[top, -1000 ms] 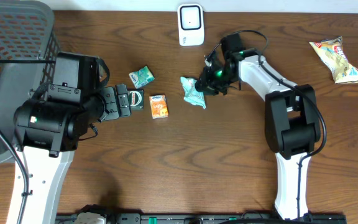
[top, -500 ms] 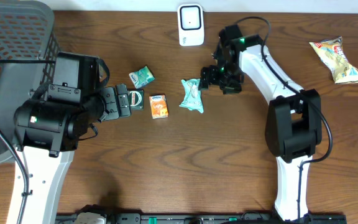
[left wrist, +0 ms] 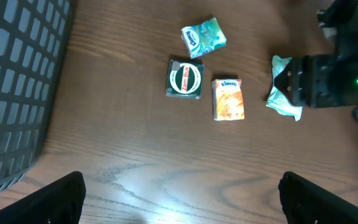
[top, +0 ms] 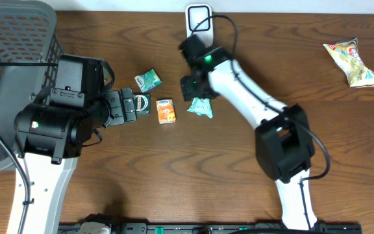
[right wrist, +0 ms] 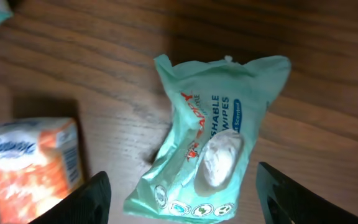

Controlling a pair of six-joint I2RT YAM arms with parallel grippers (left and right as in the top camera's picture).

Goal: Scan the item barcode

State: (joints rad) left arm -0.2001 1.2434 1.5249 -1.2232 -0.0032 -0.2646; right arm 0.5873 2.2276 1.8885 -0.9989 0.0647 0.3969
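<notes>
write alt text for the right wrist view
A teal wipes pack lies on the wooden table between the spread fingertips of the open right hand. An orange tissue pack sits to its left, apart from it.

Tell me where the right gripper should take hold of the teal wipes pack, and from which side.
Across its narrow middle, from straight above. The wipes pack lies flat on the table, long axis slanted, its ends crumpled, so the fuller middle probably gives the surest hold. The right gripper hangs open over it; the orange tissue pack lies apart, leaving finger room.
</notes>
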